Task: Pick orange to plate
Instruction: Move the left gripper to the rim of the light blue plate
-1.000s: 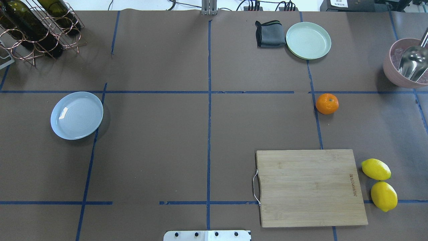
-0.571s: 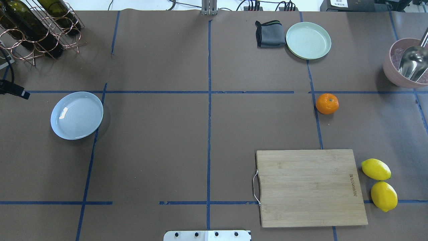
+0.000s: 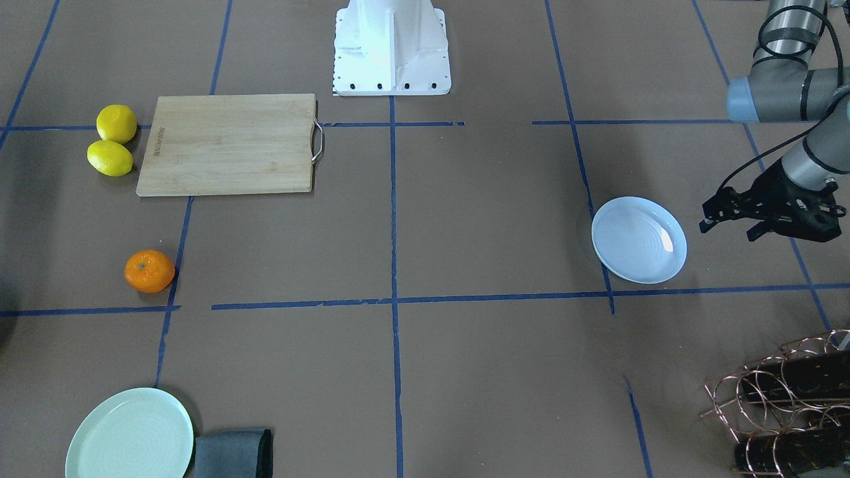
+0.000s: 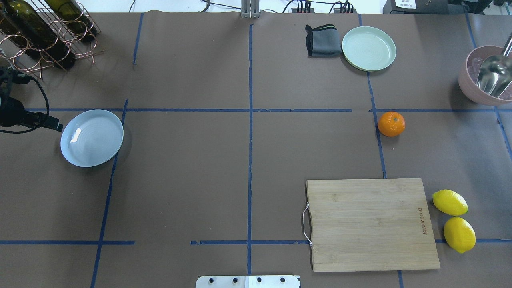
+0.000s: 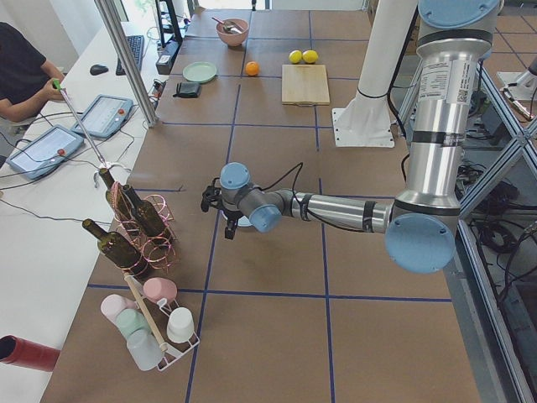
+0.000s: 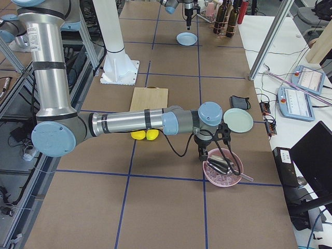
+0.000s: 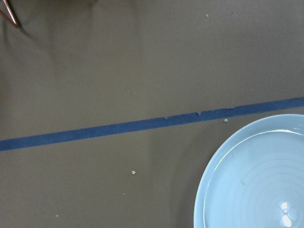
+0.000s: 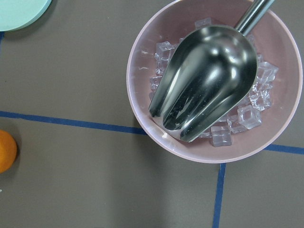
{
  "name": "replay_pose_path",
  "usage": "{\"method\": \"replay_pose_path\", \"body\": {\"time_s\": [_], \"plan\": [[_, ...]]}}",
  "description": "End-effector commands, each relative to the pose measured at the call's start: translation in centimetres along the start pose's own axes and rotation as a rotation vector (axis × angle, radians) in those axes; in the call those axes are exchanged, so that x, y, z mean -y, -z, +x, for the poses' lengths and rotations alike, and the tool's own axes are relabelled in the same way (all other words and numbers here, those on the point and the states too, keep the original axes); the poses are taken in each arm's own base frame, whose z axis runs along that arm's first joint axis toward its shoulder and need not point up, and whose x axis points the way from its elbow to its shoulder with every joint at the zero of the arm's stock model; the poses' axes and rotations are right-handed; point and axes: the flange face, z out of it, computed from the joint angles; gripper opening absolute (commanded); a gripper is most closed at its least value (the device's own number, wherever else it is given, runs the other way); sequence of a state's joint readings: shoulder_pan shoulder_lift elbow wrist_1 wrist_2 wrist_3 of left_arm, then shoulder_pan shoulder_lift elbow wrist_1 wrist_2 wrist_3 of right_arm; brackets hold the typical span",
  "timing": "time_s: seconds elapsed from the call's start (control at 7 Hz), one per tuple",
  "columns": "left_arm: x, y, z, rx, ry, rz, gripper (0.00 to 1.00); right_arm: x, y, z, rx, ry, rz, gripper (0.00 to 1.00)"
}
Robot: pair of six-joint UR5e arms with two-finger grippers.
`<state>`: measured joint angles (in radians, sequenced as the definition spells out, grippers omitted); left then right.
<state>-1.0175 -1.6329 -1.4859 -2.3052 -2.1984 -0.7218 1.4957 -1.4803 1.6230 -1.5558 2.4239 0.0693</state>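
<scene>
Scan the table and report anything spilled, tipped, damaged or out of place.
Nothing serious. The ice is all inside the pink bowl under the scoop, the orange looks whole, and the plate lies flat and empty. Only the blue tape has small gaps and ragged edges.

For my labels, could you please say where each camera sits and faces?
Front: across the table, facing the base; left arm.
Overhead: behind the base, looking down; left tool.
Left side: table's left end; left arm.
Right side: right end; right arm.
Left wrist: down on plate; no body.
Right wrist: down on bowl; no body.
Front and overhead share the orange.
</scene>
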Motion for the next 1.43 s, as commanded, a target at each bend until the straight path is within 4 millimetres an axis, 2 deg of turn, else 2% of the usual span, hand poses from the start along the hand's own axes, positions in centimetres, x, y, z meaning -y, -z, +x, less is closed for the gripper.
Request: {"method": "replay_pose_path", "body": {"time_s": [0.0,0.29,0.57,0.71,1.0,1.14,1.29], "plan": [[-0.9,-1.8,1.1,-0.019,0.028,-0.009,0.97,0.0,0.1,-0.1,0.002,-0.012,0.005,1.0],[-0.9,-2.3,1.5,0.001,0.019,0.007,0.85,0.0,0.0,0.0,0.0,-0.013,0.004,1.0],[-0.9,-2.5,1.6,0.002,0.018,0.004,0.7,0.1,0.1,-0.2,0.002,-0.034,0.006,1.0],[-1.1,-2.7,1.9,0.0,0.014,-0.002,0.65,0.1,0.1,-0.1,0.002,-0.035,0.005,1.0],[-1.4,-3.2,2.2,-0.001,0.005,-0.012,0.64,0.1,0.1,-0.2,0.002,-0.036,0.006,1.0],[-1.4,-3.2,2.3,-0.003,0.004,-0.012,0.59,0.1,0.1,-0.2,0.002,-0.034,0.006,1.0],[-1.4,-3.1,2.4,-0.005,0.003,-0.011,0.46,0.1,0.2,-0.2,0.0,-0.034,0.007,1.0]]}}
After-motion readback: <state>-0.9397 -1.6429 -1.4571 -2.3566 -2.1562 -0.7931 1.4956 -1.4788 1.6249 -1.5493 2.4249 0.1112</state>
